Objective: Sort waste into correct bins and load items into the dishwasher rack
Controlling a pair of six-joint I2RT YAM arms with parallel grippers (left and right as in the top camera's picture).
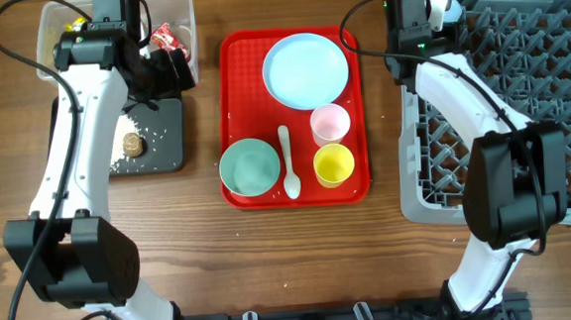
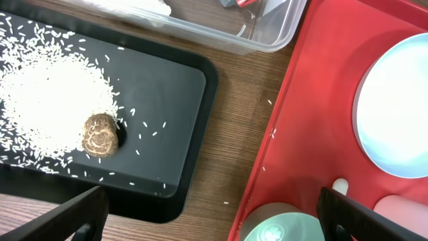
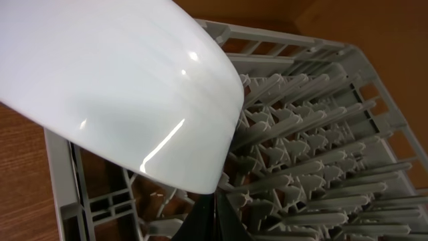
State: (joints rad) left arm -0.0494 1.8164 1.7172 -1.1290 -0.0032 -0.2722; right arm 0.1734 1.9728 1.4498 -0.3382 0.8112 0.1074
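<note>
The right pincer [image 1: 429,12] pinches a light-blue bowl [image 3: 120,87], tilted over a corner of the grey rack [image 3: 321,167]. The left pincer [image 2: 212,201] hangs spread and empty above the worktop [image 2: 241,134], between the black tray [image 2: 167,80], which holds rice [image 2: 47,100] and a brown lump [image 2: 100,134], and the red tray [image 2: 301,134] with its plate [image 2: 394,107].

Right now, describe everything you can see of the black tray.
The black tray is shallow and rectangular, with rounded corners and a low raised rim; it looks like matte plastic. It lies flat on the wooden table, close beside the clear tub and apart from the red tray. A pile of white rice covers part of it, with stray grains around, and a round brown food piece rests at the pile's edge.
</note>
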